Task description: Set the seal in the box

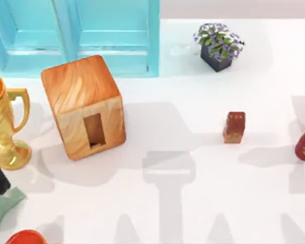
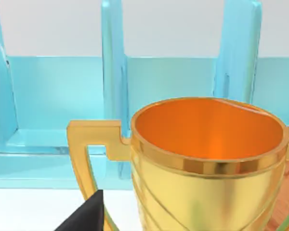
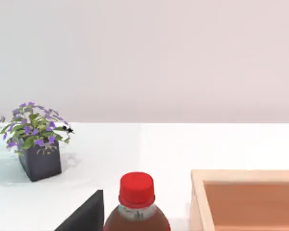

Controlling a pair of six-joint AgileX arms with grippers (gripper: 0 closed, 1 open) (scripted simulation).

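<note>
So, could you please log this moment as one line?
small reddish-brown seal block: on table, right of centre | light-orange wooden box: left, slot facing front | seal not in box

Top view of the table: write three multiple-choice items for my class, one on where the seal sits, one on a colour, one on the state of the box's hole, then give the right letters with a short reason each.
1. Where is the seal relative to the box?
A. To its right, apart from it
B. On top of it
C. Inside its hole

2. What colour are the flowers of the potted plant?
A. Yellow
B. Purple
C. White

3. What is the state of the hole in the box?
A. Covered by a lid
B. Holding the seal
C. Open, without the seal in it

Answers:
1 A: bare table lies between the seal and the box.
2 B: purple blooms show among green leaves.
3 C: the upright slot is uncovered while the seal stands out on the table.
</note>
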